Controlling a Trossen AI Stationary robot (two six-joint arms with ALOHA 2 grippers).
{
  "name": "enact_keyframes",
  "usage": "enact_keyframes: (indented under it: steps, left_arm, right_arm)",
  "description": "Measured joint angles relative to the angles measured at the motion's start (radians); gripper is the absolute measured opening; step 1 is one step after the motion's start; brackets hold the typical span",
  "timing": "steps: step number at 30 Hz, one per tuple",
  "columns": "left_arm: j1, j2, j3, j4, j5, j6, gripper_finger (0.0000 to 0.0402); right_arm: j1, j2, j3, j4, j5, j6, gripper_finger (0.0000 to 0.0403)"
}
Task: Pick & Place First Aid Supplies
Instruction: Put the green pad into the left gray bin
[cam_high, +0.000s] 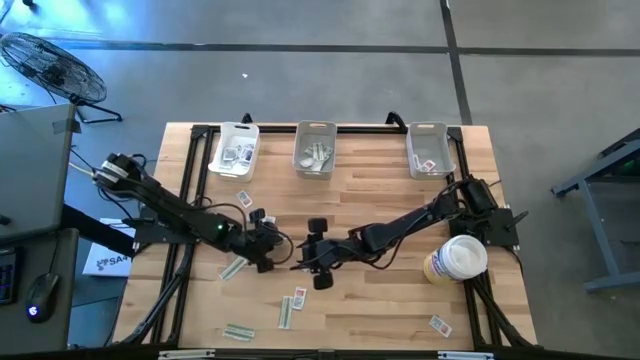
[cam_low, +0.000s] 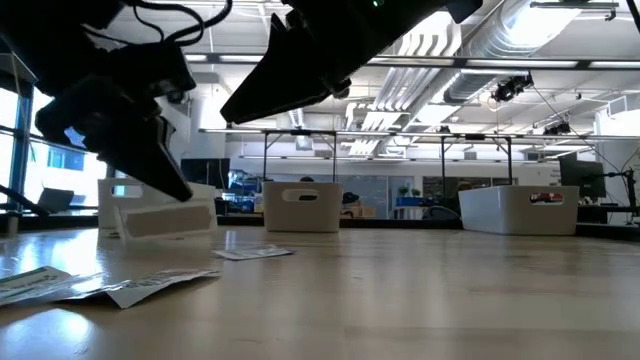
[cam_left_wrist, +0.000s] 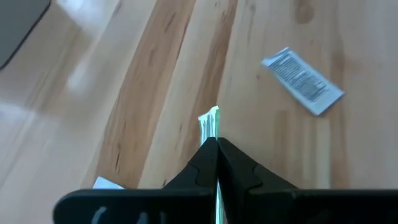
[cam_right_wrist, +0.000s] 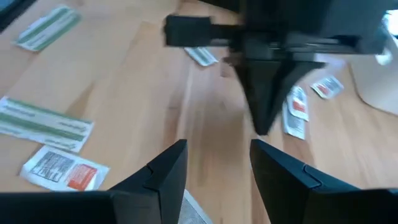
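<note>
1. Fingers of the left gripper (cam_left_wrist: 216, 144) are pressed together on a pale green strip (cam_left_wrist: 210, 121) — its end sticks out above the tips.
2. Fingers of the right gripper (cam_right_wrist: 217, 163) stand wide apart, holding nothing, just beside the left gripper.
3. Other packets (cam_high: 292, 305) lie loose on the table (cam_high: 380, 190), between the grippers and the near edge.
4. Three bins (cam_high: 315, 148) stand along the far edge — well apart from the left gripper.
</note>
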Motion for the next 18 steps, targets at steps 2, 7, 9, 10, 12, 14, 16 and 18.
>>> enact_keyframes:
  steps: [2,7,9,10,12,14,16,18]
  left_arm:
    - [0.000,-0.022,0.000,-0.002,0.012,0.000,0.0000]
    - [-0.001,-0.087,0.002,0.003,0.028,0.006,0.0000]
    - [-0.001,-0.107,0.002,-0.021,0.042,0.007,0.0000]
    - [-0.001,-0.110,0.002,-0.027,0.062,0.010,0.0000]
    - [-0.001,-0.110,0.000,-0.065,0.092,0.011,0.0000]
    - [-0.003,-0.095,-0.010,-0.063,0.096,0.010,0.0001]
    - [-0.002,-0.075,-0.030,-0.040,0.085,0.010,0.0001]
    - [-0.002,-0.047,-0.048,0.012,0.081,0.010,0.0001]
  right_arm:
    - [0.002,0.011,0.000,0.008,-0.023,-0.031,0.0171]
    - [-0.005,0.063,-0.001,0.057,0.030,-0.056,0.0186]
    - [-0.015,0.073,-0.001,0.054,0.069,-0.056,0.0194]
    - [-0.021,0.075,-0.001,0.056,0.073,-0.056,0.0198]
    - [-0.031,0.076,-0.001,0.049,0.078,-0.049,0.0203]
    - [-0.037,0.076,-0.001,0.055,0.080,-0.033,0.0206]
    - [-0.038,0.076,-0.001,0.063,0.086,-0.033,0.0206]
    - [-0.040,0.076,0.000,0.070,0.080,-0.028,0.0205]
